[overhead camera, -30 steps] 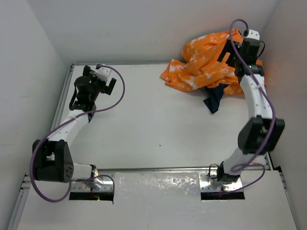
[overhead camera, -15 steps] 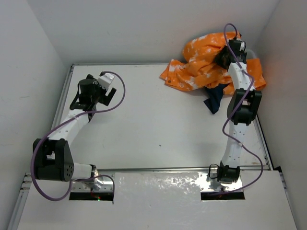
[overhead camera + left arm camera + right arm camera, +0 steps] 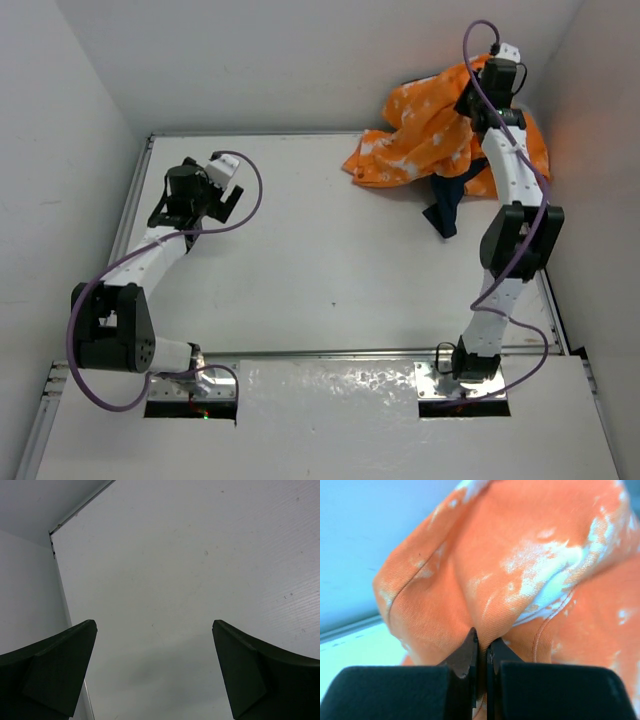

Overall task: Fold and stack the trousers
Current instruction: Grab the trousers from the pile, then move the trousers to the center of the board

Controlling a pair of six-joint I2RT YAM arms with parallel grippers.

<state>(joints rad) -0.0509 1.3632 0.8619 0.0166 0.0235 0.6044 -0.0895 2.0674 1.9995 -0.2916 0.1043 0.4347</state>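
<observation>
The orange trousers (image 3: pixel 425 130) with white tie-dye splotches lie bunched in the far right corner of the table, their top pulled up into a peak. My right gripper (image 3: pixel 470 95) is shut on a fold of that cloth (image 3: pixel 485 605) at the peak; in the right wrist view (image 3: pixel 481 645) the two black fingertips pinch the orange fabric between them. My left gripper (image 3: pixel 222 192) hangs open over the far left of the table, far from the trousers. Its two dark fingers (image 3: pixel 55 670) stand wide apart over bare table, and nothing is between them (image 3: pixel 155 672).
A dark navy garment (image 3: pixel 447 205) pokes out from under the orange heap on the near side. White walls close in the table at the back, left and right. A metal rail (image 3: pixel 330 352) runs along the near edge by the arm bases.
My right gripper has closed on the trousers and lifted, pulling the heap's top into a peak; the right arm has straightened. The left arm shifted slightly and stays open.
</observation>
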